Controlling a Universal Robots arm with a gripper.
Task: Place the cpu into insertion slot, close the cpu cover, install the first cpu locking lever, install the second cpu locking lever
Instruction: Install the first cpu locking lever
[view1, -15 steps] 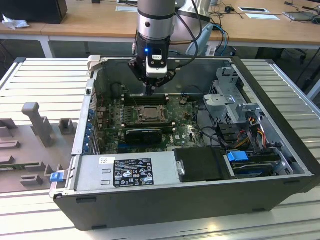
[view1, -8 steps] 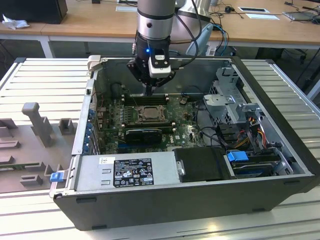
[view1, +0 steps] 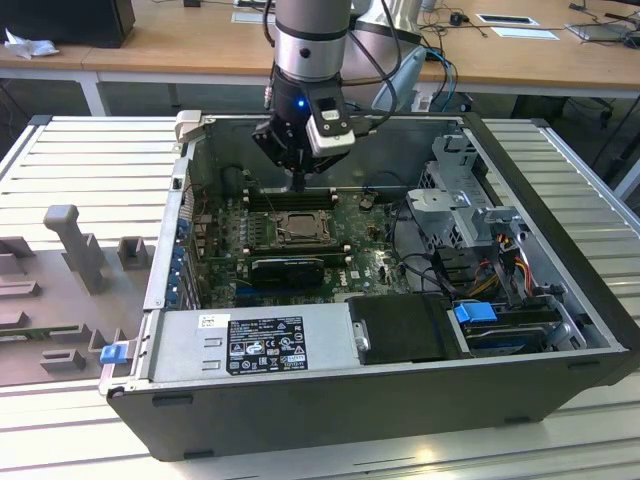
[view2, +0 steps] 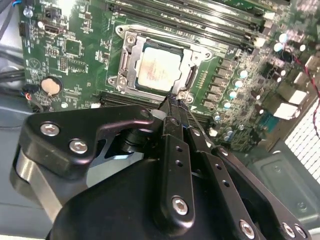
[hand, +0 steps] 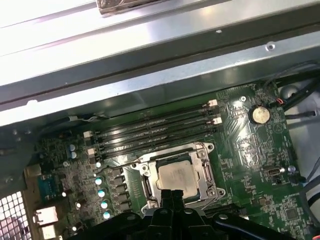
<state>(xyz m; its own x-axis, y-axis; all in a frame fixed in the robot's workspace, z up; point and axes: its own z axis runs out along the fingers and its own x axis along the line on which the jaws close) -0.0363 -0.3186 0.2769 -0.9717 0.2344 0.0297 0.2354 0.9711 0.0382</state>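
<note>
You're looking at a pale silvery-beige cpu (view2: 159, 70) framed by a dull silver-grey cpu cover (view2: 125, 60), on a green circuit board (view2: 75, 70) speckled with silver. Your fingers (view2: 175, 150) are matte black, like the memory slots (hand: 155, 131). In the exterior view, a blue clip (view1: 475, 312) sits at four o'clock from the cpu inside the dark grey case (view1: 400, 410). The bench (view1: 80, 150) is pale grey and ribbed.

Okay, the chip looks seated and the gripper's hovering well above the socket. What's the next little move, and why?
Likely a move to the left in the exterior view, toward the raised locking lever. The cpu lies flat in the insertion slot, the cpu cover appears lowered around it, and the shut gripper has its tip in the air, well above the cover. Whether a lever lies under that tip, I cannot tell.
</note>
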